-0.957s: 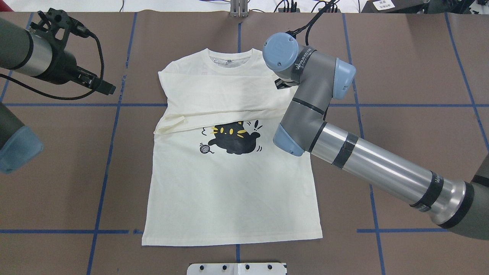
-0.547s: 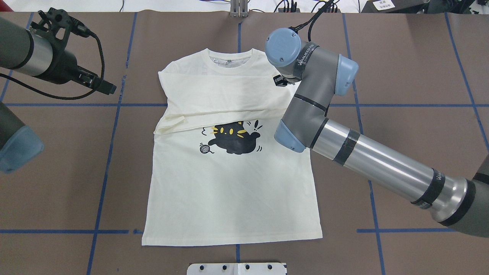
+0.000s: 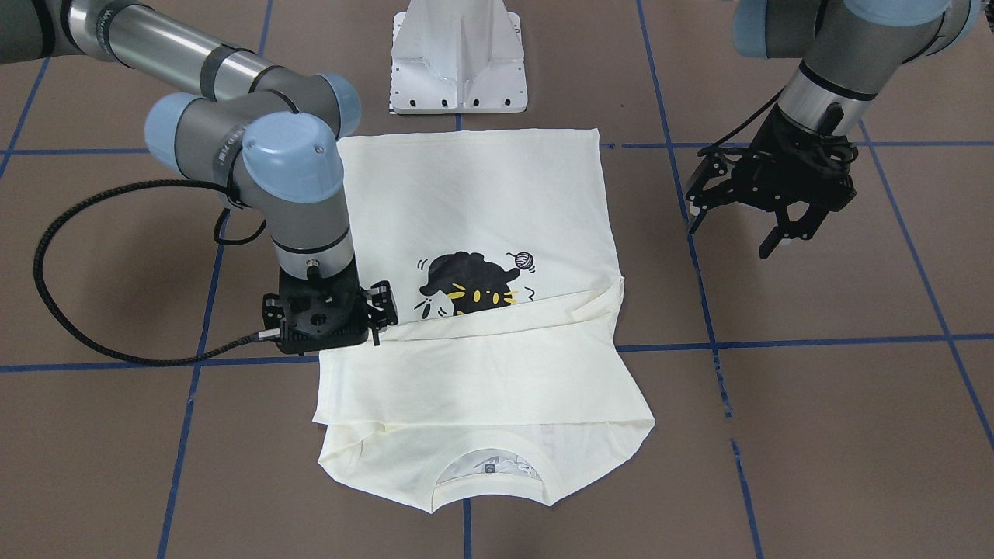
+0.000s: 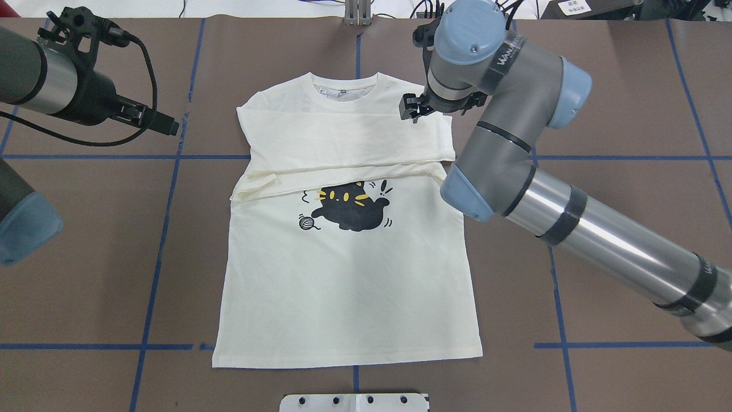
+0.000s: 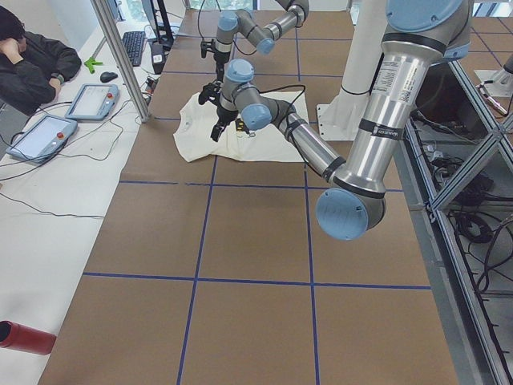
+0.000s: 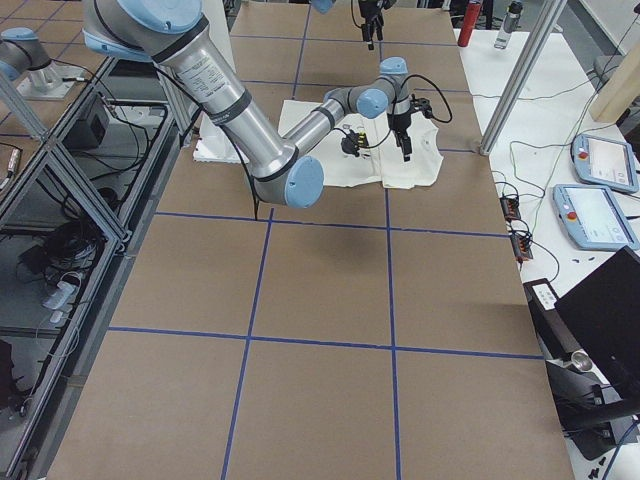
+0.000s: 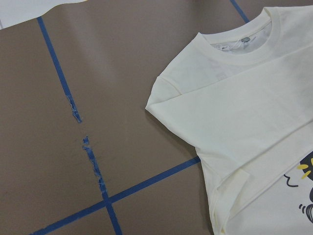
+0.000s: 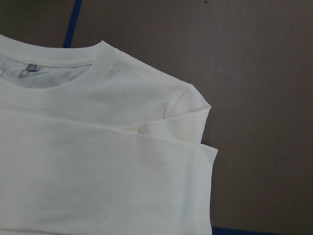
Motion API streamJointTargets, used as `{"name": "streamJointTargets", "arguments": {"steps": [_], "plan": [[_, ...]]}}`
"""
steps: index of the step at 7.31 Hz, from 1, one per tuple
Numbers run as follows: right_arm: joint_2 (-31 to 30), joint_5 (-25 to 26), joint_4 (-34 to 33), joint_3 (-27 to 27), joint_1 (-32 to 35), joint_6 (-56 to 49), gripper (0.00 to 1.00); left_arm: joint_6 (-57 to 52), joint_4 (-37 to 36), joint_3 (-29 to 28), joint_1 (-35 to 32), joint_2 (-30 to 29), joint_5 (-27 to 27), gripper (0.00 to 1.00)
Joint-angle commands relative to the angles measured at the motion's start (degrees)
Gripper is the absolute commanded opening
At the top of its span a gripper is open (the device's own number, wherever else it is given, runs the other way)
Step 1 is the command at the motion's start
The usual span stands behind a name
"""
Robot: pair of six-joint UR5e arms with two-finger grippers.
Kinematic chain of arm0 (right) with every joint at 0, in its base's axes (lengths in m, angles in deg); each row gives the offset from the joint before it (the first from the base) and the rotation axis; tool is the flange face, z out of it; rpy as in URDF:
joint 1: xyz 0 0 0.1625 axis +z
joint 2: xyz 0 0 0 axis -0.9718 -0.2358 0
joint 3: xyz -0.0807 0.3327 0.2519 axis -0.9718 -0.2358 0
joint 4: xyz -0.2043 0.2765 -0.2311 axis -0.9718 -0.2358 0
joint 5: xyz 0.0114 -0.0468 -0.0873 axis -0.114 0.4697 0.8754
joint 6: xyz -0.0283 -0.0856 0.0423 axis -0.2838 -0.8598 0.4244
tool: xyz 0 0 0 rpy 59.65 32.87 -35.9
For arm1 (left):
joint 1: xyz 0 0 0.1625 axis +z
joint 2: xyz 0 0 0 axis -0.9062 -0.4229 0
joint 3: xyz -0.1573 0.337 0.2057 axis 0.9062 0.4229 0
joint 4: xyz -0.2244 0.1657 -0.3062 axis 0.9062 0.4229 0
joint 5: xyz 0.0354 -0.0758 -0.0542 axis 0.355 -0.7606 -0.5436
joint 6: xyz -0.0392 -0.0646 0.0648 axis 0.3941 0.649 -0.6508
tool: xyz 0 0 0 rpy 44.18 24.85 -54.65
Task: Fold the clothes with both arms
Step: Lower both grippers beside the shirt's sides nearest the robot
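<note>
1. Since a second ago, my right arm (image 4: 572, 229) has swung its wrist outward and away from me. My right gripper (image 4: 414, 107) has opened and lifted off the shirt's shoulder, and my left gripper (image 3: 734, 231) has barely shifted.
2. Nearest me sits the white pedestal base (image 4: 354, 402), cut off by the bottom edge of the overhead view. Just beyond it, the hem of the T-shirt (image 4: 343, 286) lies flat on the brown table (image 4: 600, 114), print side up.
3. Farther out, the cat print (image 4: 351, 209) and yarn ball (image 4: 307, 223) are exposed. A sleeve edge runs along the top of the cat's head and covers the chest above it.
4. The folded sleeves (image 4: 343, 134) lie across the chest, one layered on the other. One cuff pokes past the shirt's side on my right.
5. My right gripper is over the shirt's shoulder on my right, near the neck. Its linkage is spread wide and it holds nothing. Its body hides the tips in the front view, but they are clear of the cloth.
6. My left gripper is off the cloth, well apart from the other shoulder, above bare table beside a blue tape line (image 4: 154, 246). Its jaws are wide and empty.
7. Farthest is the collar (image 4: 345, 91); its label is too small to read.
</note>
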Motion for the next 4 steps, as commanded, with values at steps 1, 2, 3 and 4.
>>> {"name": "streamJointTargets", "arguments": {"steps": [1,2,3,4], "plan": [[-11.7,-1.9,0.5,19.4,-4.0,14.6,1.0,10.6,1.1,5.3,4.5,3.8,1.3,1.0],[-18.1,2.0,0.9,28.9,-8.8,24.5,1.0,17.3,1.8,9.3,8.7,6.8,3.6,1.0],[-21.9,8.1,0.8,35.2,-14.9,30.0,1.0,25.3,5.1,11.2,14.3,9.2,8.8,1.0],[-25.5,13.5,0.9,38.5,-20.3,36.1,1.0,32.4,10.5,11.3,19.6,12.3,13.1,0.99]]}}
